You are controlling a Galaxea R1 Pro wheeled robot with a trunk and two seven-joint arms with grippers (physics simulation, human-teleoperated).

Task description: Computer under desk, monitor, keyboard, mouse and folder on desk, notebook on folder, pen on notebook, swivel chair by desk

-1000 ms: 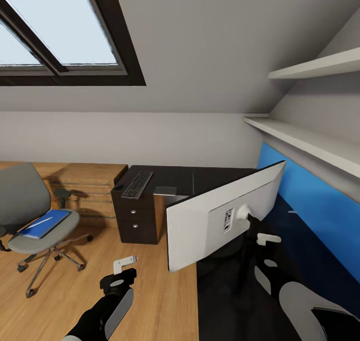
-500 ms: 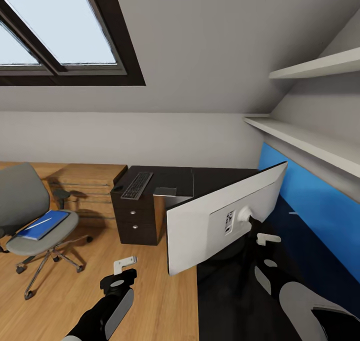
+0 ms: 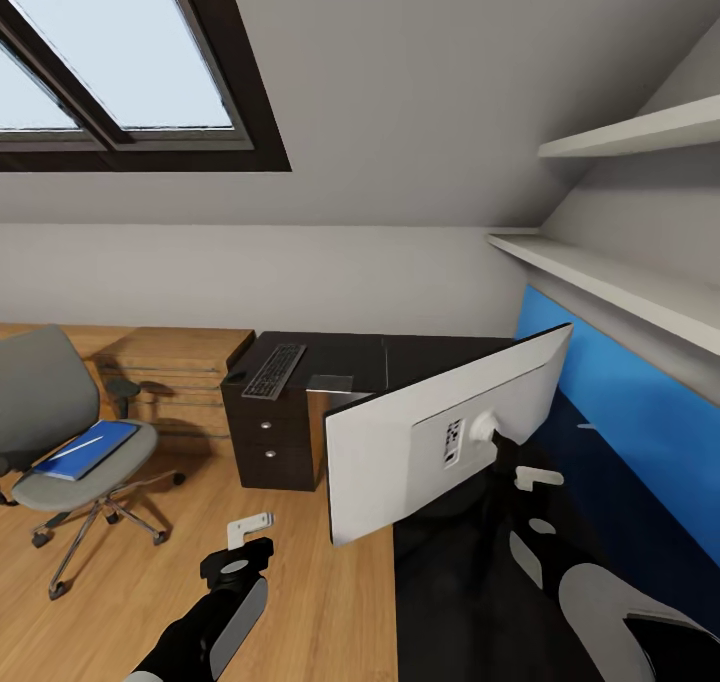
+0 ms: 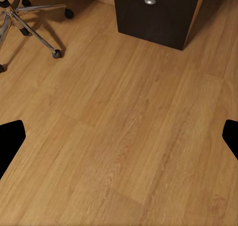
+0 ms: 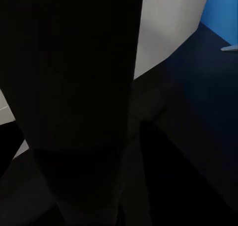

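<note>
The right hand [image 3: 527,482] was at the black stand behind the monitor [image 3: 400,457]; its grip could not be told. The monitor stood on the bench [image 3: 470,602], pale grey back showing. The left hand [image 3: 248,530] hung released over the floor [image 4: 124,136].

Head high, wrists low, close

The monitor [image 3: 440,442] stands on the glossy black tabletop [image 3: 440,602], its light grey back facing the camera, angled, in front of the blue wall panel. The dark keyboard [image 3: 274,370] lies on the tabletop's far end, above the drawers. The blue folder [image 3: 82,449] rests on the grey swivel chair [image 3: 60,442], perhaps with a pen on it.
</note>
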